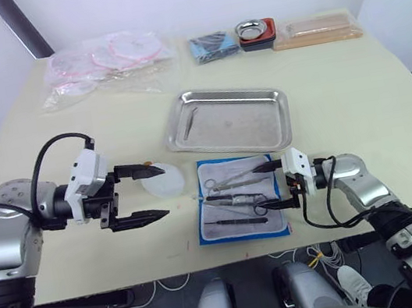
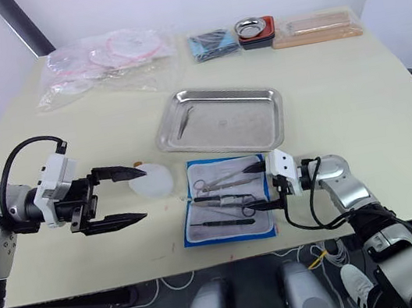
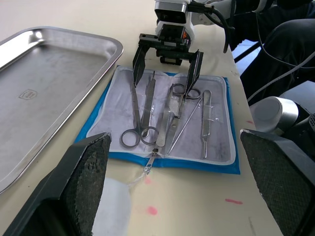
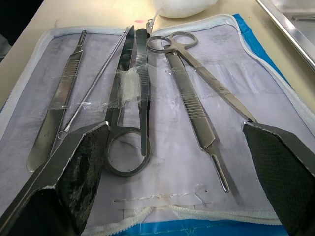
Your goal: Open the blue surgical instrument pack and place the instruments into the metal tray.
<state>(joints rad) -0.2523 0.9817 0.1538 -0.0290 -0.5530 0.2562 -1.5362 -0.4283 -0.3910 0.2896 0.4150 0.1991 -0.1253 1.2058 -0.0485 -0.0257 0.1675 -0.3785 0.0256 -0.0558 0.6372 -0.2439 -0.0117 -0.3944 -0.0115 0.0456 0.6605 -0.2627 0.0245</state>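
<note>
pack: blue surgical instrument pack [image 1: 240, 207] lies unzipped and flat on the counter [image 1: 357, 113], near its front edge, grey-white lining up, just in front of the metal tray [image 1: 230, 121]
instruments: several slender metal tools [image 4: 142, 93] lie side by side on the lining – ring-handled scissors, forceps, a scalpel handle, a thin probe; clear tape strips cross some of them
tray: metal tray sits mid-counter, behind the pack, close to it but apart; one thin tool [image 1: 190, 118] lies in it near its left end
right claw: right claw [image 1: 278, 185] sits at the pack's right edge, fingers spread wide over the lining, one near the back edge, one near the front; pinching nothing
left claw: left claw [image 1: 143, 194] hovers left of the pack, fingers spread, holding nothing; upper finger reaches over a round white pad [image 1: 161, 180]
white pad: lies on the counter between the left claw and the pack's left edge
back of counter: clear bags with pink-ringed items [image 1: 108, 64] at left, small blue packet with dark contents [image 1: 213, 46] at middle, round metal bowl in red holder [image 1: 255, 32] beside it, flat tan package [image 1: 317, 29] at right
</note>
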